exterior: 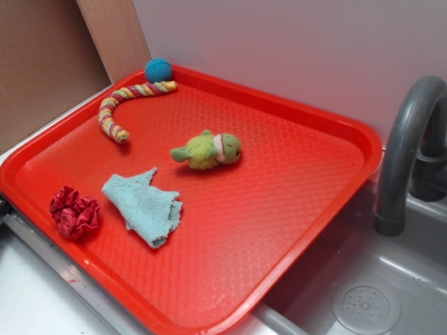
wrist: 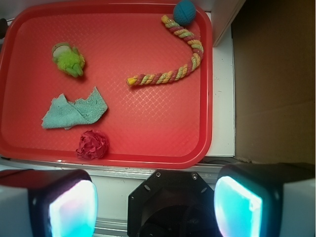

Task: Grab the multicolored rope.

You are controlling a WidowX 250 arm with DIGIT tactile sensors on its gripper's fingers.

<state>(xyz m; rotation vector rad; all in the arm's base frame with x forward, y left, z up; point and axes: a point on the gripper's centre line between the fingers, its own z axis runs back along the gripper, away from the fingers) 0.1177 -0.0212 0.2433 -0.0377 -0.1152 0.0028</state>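
Jaws apart, empty, seen only from wrist; multicolored rope curved on tray.

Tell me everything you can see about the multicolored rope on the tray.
The multicolored rope is a thick, soft-looking twisted cord striped pink, yellow, green and purple. It lies flat in a curve, like a hook, in a corner of the red tray. One end lies against a blue ball by the tray's rim; the other end lies free. The gripper, open, is away from it.

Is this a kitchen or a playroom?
Probably a toy kitchen sink set up for a robot: a grey faucet over a grey basin with a drain, and a red tray of soft toys.
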